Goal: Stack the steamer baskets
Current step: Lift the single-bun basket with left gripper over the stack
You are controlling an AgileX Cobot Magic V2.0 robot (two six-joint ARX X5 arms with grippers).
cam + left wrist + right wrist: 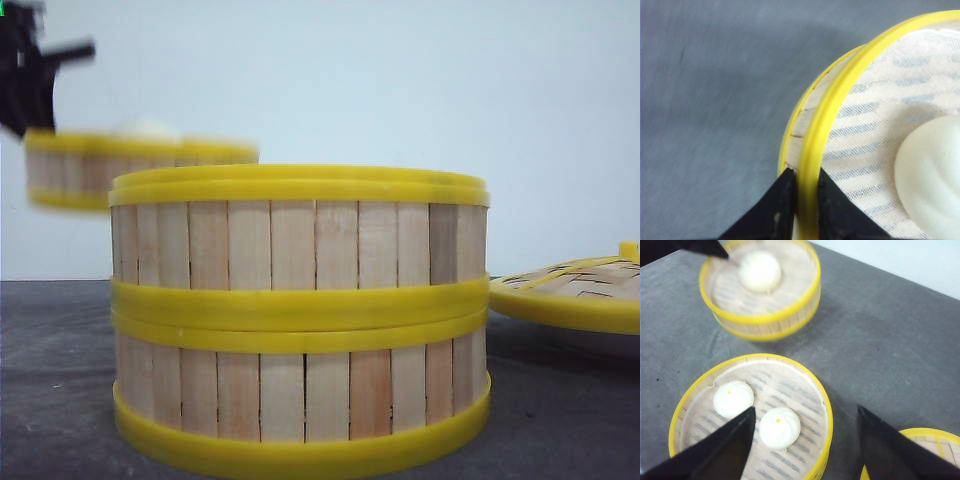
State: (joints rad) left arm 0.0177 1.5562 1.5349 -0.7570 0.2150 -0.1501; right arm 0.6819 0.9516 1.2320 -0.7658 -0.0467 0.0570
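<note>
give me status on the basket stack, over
Left gripper shut on rim of third basket, lifted, one bun inside. Right gripper open above two-basket stack. Lid off to the side.

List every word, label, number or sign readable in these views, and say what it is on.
None: no readable text. The steamer baskets, the lifted basket, the buns, the woven lid and the grey table show no lettering; the liner's blue stripes are only pattern.
</note>
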